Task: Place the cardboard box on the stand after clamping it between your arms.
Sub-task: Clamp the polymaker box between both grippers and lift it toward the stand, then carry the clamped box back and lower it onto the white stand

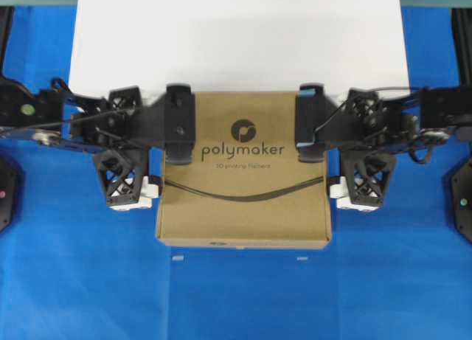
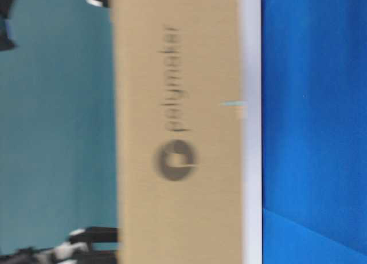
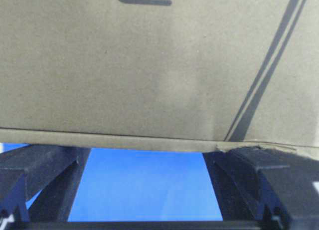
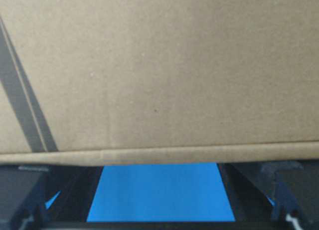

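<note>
The cardboard box [image 1: 243, 170] is clamped between the two arms, which press inward on its left and right sides. Its printed top faces up, and its far edge overlaps the near edge of the white stand [image 1: 236, 37]. The remainder of the box extends over the blue cloth [image 1: 236, 296].

The left gripper [image 1: 151, 167] contacts the left side of the box. Its jaws are spread wide, with one finger lying at the far left corner and the other against the left edge nearer the camera. The jaws do not close on the box. In the left wrist view, the box [image 3: 149, 65] fills the upper frame, with both fingers [image 3: 35, 165] below its edge.

The right gripper [image 1: 332, 163] mirrors this on the right side, jaws equally wide apart and not pinching. In the right wrist view, the box [image 4: 159, 70] spans the frame above the fingers [image 4: 25, 190].

The table-level view shows the box [image 2: 178, 126] blurred.
</note>
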You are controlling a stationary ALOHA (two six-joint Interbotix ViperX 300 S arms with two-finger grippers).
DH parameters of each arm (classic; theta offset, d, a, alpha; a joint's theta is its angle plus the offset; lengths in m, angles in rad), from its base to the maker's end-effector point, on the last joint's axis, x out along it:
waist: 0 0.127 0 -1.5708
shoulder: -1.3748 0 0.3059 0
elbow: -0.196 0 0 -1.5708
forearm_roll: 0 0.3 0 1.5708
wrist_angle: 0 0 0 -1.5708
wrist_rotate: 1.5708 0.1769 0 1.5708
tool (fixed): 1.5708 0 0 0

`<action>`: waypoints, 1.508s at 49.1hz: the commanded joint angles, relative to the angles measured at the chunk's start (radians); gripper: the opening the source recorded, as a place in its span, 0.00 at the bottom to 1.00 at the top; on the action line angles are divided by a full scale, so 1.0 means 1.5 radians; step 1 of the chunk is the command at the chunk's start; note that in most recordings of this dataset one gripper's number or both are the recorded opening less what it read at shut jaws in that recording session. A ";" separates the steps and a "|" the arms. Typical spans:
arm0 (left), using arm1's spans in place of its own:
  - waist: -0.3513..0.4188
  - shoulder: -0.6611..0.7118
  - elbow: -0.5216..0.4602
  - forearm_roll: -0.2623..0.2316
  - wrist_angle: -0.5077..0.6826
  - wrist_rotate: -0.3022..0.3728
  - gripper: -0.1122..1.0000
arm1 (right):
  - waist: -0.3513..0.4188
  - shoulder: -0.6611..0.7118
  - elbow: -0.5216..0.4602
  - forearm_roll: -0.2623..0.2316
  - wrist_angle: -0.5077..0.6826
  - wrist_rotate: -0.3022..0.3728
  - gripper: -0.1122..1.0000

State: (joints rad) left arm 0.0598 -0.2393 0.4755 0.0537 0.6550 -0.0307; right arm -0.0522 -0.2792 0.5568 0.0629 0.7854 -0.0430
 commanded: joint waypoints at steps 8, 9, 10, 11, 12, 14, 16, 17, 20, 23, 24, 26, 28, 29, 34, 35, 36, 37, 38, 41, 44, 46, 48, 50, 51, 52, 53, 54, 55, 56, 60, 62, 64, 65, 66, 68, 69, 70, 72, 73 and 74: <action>0.014 0.006 -0.104 -0.004 -0.021 -0.018 0.86 | -0.019 -0.006 -0.084 0.018 -0.044 0.015 0.98; 0.016 0.007 -0.106 -0.004 -0.022 -0.018 0.85 | -0.020 -0.006 -0.084 0.018 -0.048 0.015 0.98; 0.018 0.007 -0.107 -0.005 -0.021 -0.018 0.86 | -0.021 -0.006 -0.085 0.018 -0.052 0.015 0.98; 0.019 0.008 -0.108 -0.004 -0.022 -0.018 0.86 | -0.025 -0.006 -0.084 0.018 -0.058 0.015 0.98; 0.021 0.009 -0.110 -0.005 -0.021 -0.018 0.85 | -0.027 -0.006 -0.084 0.018 -0.063 0.015 0.98; 0.027 0.011 -0.114 -0.004 -0.022 -0.016 0.85 | -0.033 -0.004 -0.085 0.018 -0.073 0.014 0.98; 0.034 0.015 -0.118 -0.004 -0.021 -0.014 0.85 | -0.039 -0.002 -0.088 0.018 -0.080 0.012 0.98; 0.038 0.017 -0.121 -0.004 -0.022 -0.013 0.86 | -0.042 0.000 -0.089 0.018 -0.081 0.011 0.98; 0.049 0.024 -0.133 -0.004 -0.021 -0.010 0.85 | -0.051 0.006 -0.094 0.018 -0.084 0.008 0.98; 0.057 0.031 -0.145 -0.005 -0.020 -0.008 0.85 | -0.060 0.013 -0.103 0.018 -0.086 0.006 0.98; 0.060 0.034 -0.150 -0.004 -0.020 -0.008 0.85 | -0.063 0.014 -0.106 0.018 -0.087 0.006 0.98; 0.063 0.039 -0.160 -0.005 -0.018 -0.008 0.85 | -0.067 0.018 -0.112 0.018 -0.090 0.006 0.98; 0.067 0.045 -0.168 -0.004 -0.016 -0.006 0.85 | -0.074 0.022 -0.118 0.018 -0.097 0.005 0.98; 0.069 0.047 -0.171 -0.004 -0.014 -0.006 0.85 | -0.077 0.024 -0.121 0.018 -0.102 0.005 0.98; 0.078 0.057 -0.186 -0.004 -0.002 0.000 0.85 | -0.096 0.029 -0.127 0.018 -0.122 -0.012 0.98; 0.079 0.058 -0.188 -0.005 -0.002 0.002 0.85 | -0.100 0.030 -0.129 0.018 -0.125 -0.019 0.98; 0.081 0.059 -0.189 -0.004 -0.002 0.004 0.85 | -0.105 0.031 -0.131 0.018 -0.127 -0.029 0.98; 0.084 0.060 -0.191 -0.005 -0.001 0.007 0.85 | -0.109 0.032 -0.132 0.019 -0.128 -0.038 0.98; 0.086 0.060 -0.192 -0.004 -0.002 0.011 0.85 | -0.115 0.033 -0.135 0.022 -0.129 -0.047 0.98; 0.091 0.062 -0.195 -0.004 -0.002 0.020 0.85 | -0.129 0.039 -0.145 0.037 -0.132 -0.072 0.98; 0.095 0.064 -0.199 -0.004 -0.003 0.029 0.85 | -0.143 0.047 -0.157 0.058 -0.134 -0.102 0.98; 0.097 0.066 -0.205 -0.005 -0.004 0.033 0.85 | -0.152 0.053 -0.167 0.077 -0.134 -0.126 0.98; 0.099 0.070 -0.209 -0.004 -0.004 0.037 0.85 | -0.161 0.059 -0.175 0.098 -0.132 -0.152 0.98; 0.103 0.073 -0.214 -0.005 -0.004 0.042 0.85 | -0.171 0.064 -0.182 0.122 -0.132 -0.177 0.98; 0.105 0.073 -0.216 -0.004 -0.005 0.044 0.85 | -0.175 0.067 -0.185 0.133 -0.132 -0.189 0.98; 0.108 0.075 -0.217 -0.004 -0.007 0.047 0.85 | -0.181 0.070 -0.187 0.144 -0.133 -0.202 0.98; 0.112 0.075 -0.219 -0.004 -0.010 0.049 0.85 | -0.189 0.072 -0.191 0.164 -0.133 -0.219 0.98; 0.116 0.076 -0.220 -0.004 -0.014 0.053 0.85 | -0.194 0.074 -0.192 0.176 -0.133 -0.230 0.98; 0.119 0.077 -0.222 -0.004 -0.017 0.055 0.85 | -0.200 0.076 -0.195 0.187 -0.132 -0.241 0.98; 0.122 0.077 -0.225 -0.004 -0.020 0.059 0.85 | -0.206 0.078 -0.197 0.197 -0.132 -0.254 0.98; 0.138 0.079 -0.234 -0.004 -0.027 0.078 0.85 | -0.221 0.088 -0.206 0.230 -0.123 -0.296 0.98; 0.147 0.082 -0.241 -0.004 -0.027 0.088 0.85 | -0.228 0.094 -0.209 0.243 -0.118 -0.312 0.98; 0.156 0.085 -0.249 -0.004 -0.027 0.096 0.85 | -0.235 0.101 -0.212 0.252 -0.111 -0.325 0.98; 0.162 0.086 -0.252 -0.005 -0.027 0.099 0.85 | -0.239 0.104 -0.214 0.256 -0.109 -0.330 0.98; 0.167 0.088 -0.255 -0.004 -0.027 0.102 0.85 | -0.244 0.106 -0.216 0.260 -0.107 -0.335 0.98; 0.176 0.092 -0.260 -0.004 -0.026 0.107 0.85 | -0.253 0.111 -0.221 0.266 -0.105 -0.344 0.98; 0.181 0.093 -0.262 -0.004 -0.026 0.109 0.85 | -0.257 0.115 -0.224 0.268 -0.104 -0.346 0.98; 0.186 0.094 -0.264 -0.004 -0.026 0.111 0.85 | -0.260 0.117 -0.227 0.269 -0.103 -0.350 0.98; 0.198 0.098 -0.267 -0.004 -0.026 0.117 0.85 | -0.265 0.122 -0.233 0.269 -0.103 -0.356 0.98; 0.205 0.100 -0.268 -0.004 -0.026 0.119 0.85 | -0.270 0.124 -0.237 0.269 -0.102 -0.358 0.98; 0.211 0.101 -0.269 -0.004 -0.026 0.124 0.85 | -0.273 0.126 -0.241 0.270 -0.101 -0.361 0.98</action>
State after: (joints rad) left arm 0.3789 -0.0920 0.2700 0.0644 0.7378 0.1718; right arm -0.5430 -0.0951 0.3881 0.3083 0.7808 -0.8330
